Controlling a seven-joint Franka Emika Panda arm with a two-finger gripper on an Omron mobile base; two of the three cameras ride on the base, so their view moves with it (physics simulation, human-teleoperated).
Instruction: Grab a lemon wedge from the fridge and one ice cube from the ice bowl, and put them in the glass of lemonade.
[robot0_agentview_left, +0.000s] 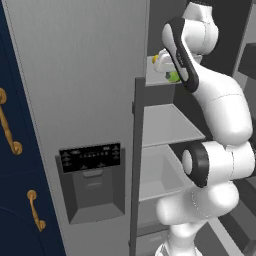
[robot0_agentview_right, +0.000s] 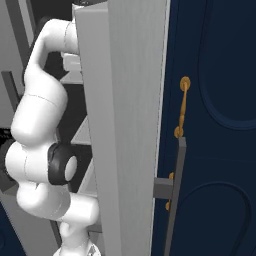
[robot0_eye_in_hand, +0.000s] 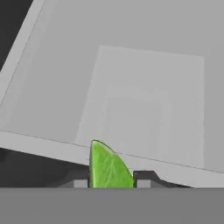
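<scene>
You are in the lemon-fetch step. The wedge (robot0_eye_in_hand: 108, 167) sits clamped between the gripper (robot0_eye_in_hand: 110, 183) tips at the bottom centre of the hand view, over a fridge (robot0_agentview_left: 75, 75) shelf. Next, back the hand out past the door edge without brushing it. The arm (robot0_agentview_left: 220, 107) reaches up into the upper shelves.

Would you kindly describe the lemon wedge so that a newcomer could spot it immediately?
Start at the tall grey fridge, whose door stands open. The gripper reaches in over the upper shelf. The lemon wedge sits between its fingertips: a pointed lime-green sliver, unlike the small yellow fruit nearby.
</scene>
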